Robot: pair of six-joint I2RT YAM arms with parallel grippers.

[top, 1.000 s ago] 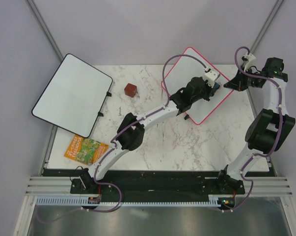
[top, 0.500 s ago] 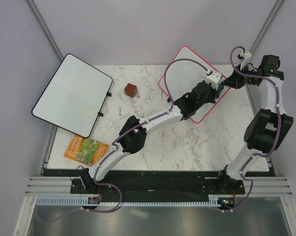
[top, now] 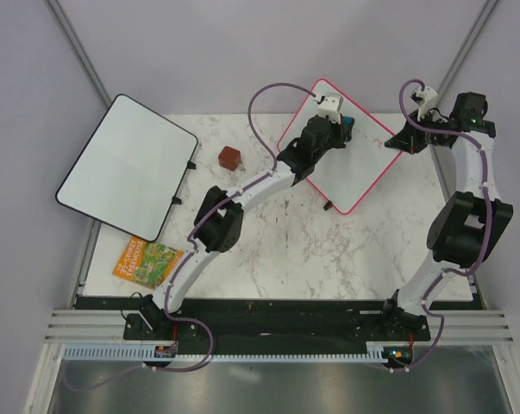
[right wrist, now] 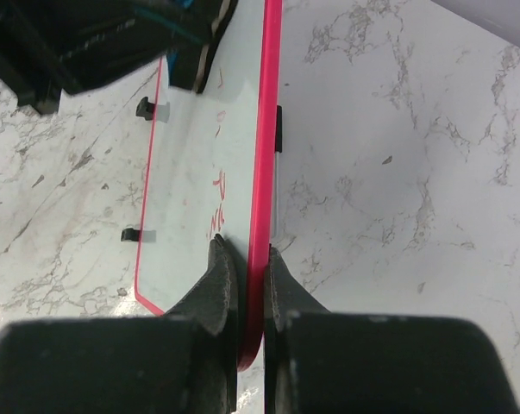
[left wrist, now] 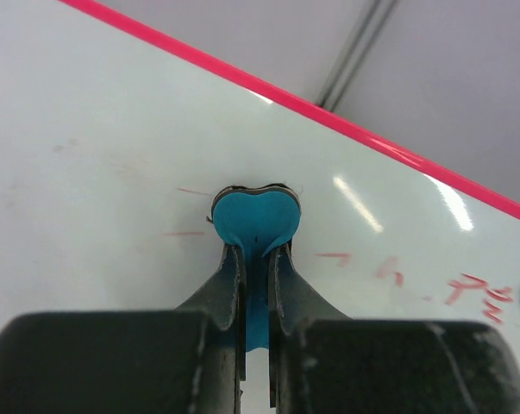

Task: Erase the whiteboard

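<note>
The pink-framed whiteboard [top: 360,164] stands tilted at the back right of the table. My right gripper [top: 401,143] is shut on its right edge, the pink frame [right wrist: 261,216] between the fingers. My left gripper [top: 341,119] is shut on a blue eraser [left wrist: 255,221] and presses it flat against the board face [left wrist: 104,181] near the middle of its upper edge. Faint red handwriting [left wrist: 466,291] shows to the right of the eraser, and also in the right wrist view [right wrist: 218,203]. The board's black feet [right wrist: 144,107] show in the right wrist view.
A larger black-framed white board [top: 126,166] leans off the table's back left. A dark red cube [top: 229,158] sits between the two boards. A colourful booklet [top: 152,262] lies at the left front. The table is marble-patterned [top: 328,250].
My left gripper has moved with the eraser from the board's right part up and left to near the middle of its upper edge. The board has shifted slightly; the right gripper keeps hold of its edge.
</note>
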